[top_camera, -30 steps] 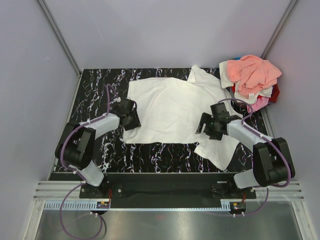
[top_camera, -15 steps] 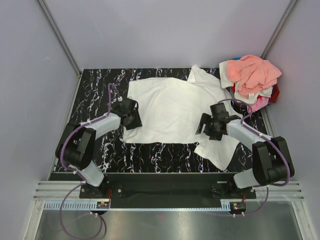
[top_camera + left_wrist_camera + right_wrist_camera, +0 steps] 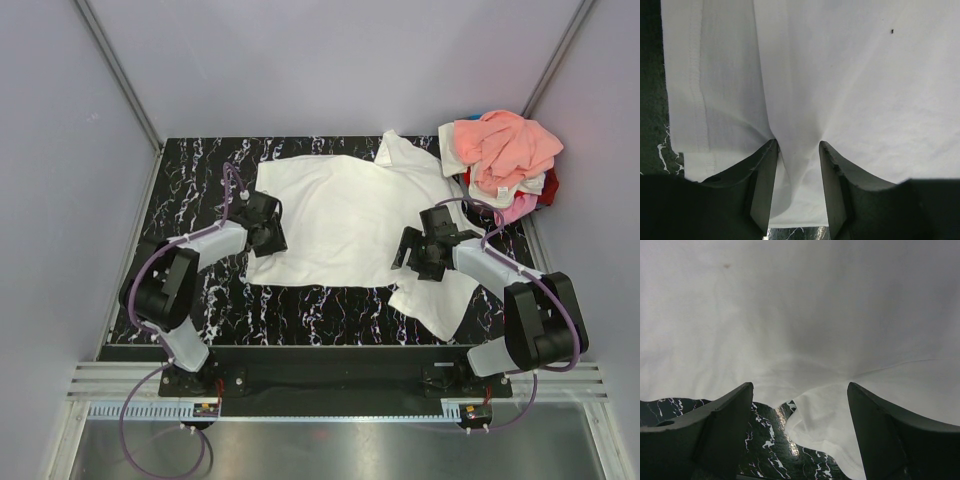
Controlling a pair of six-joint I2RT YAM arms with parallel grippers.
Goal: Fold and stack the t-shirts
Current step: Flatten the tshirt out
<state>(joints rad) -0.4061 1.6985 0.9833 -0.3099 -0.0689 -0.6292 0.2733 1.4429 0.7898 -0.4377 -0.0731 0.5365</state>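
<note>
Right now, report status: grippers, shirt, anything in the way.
Left gripper part open over a fold at the white t-shirt's left edge. Right gripper open over its right side. Shirt spread out, unfolded. Far right corner: other t-shirts piled, clear.

The white short-sleeved t-shirt (image 3: 340, 220) is soft, matt knit cloth with a stitched hem and shallow creases. It lies on the black, white-veined tabletop (image 3: 190, 170), a smooth marble-look surface with a faint sheen. Right of the white shirt, the heap of salmon-peach, cream, pink and red t-shirts (image 3: 505, 150) is equally dull, crumpled cloth. On the white shirt, the left gripper (image 3: 797, 145) has 2 dark fingers (image 3: 762, 185) of hard matt plastic.
</note>
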